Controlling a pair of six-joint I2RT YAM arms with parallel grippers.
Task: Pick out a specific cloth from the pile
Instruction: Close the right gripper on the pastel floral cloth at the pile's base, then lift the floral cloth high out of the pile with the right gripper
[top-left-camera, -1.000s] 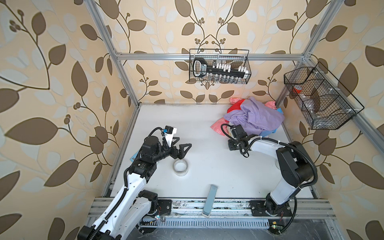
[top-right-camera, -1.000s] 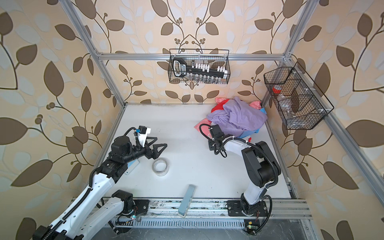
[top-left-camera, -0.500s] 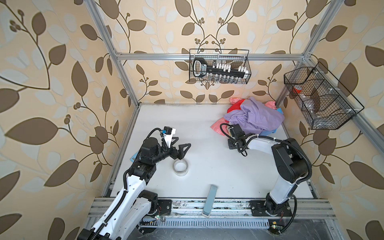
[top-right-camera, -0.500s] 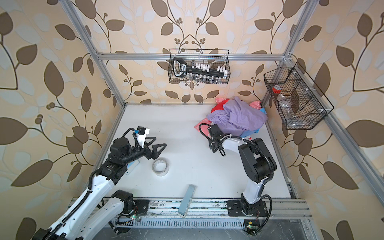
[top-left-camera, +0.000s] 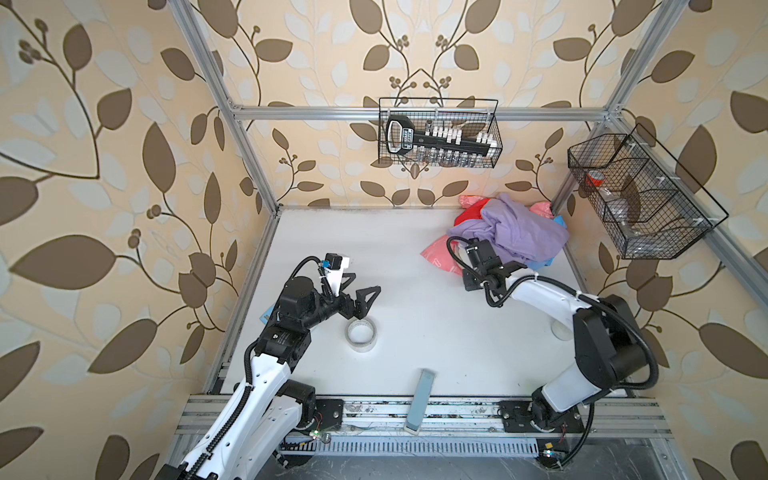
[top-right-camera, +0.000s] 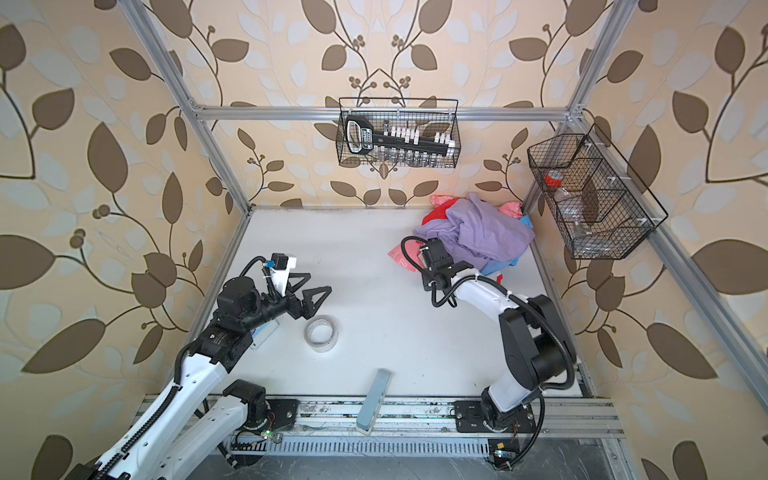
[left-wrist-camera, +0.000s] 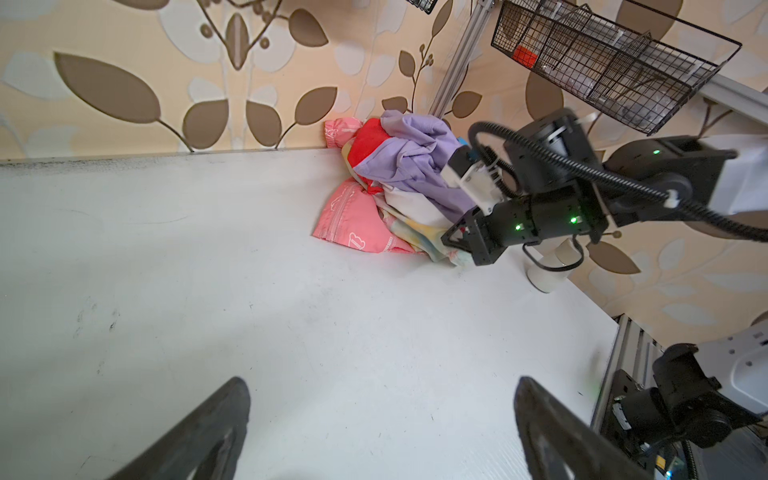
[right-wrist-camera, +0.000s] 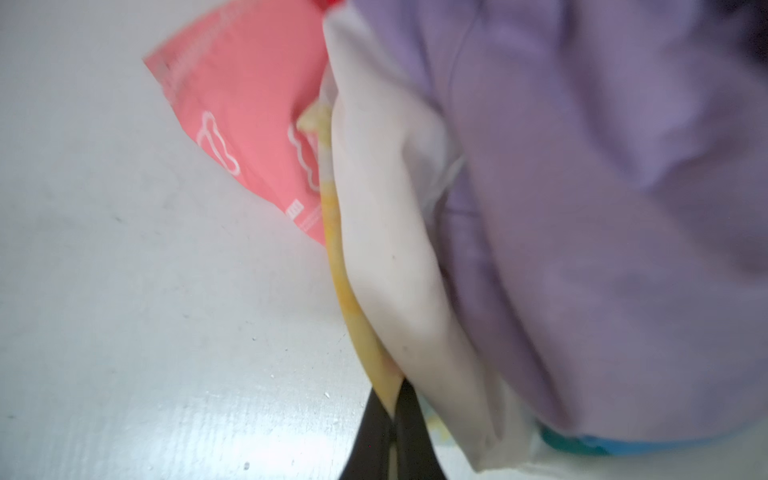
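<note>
The thin pastel cloth (right-wrist-camera: 347, 291), pale yellow along its edge with a white fold beside it, lies crumpled low in the heap; that yellow edge runs straight into the right gripper (right-wrist-camera: 392, 411), whose tips are pinched on it; the heap of mixed fabrics (top-left-camera: 515, 228), lavender on top with red, pink and blue beneath, sits just ahead of that gripper, draping over the cloth.
</note>
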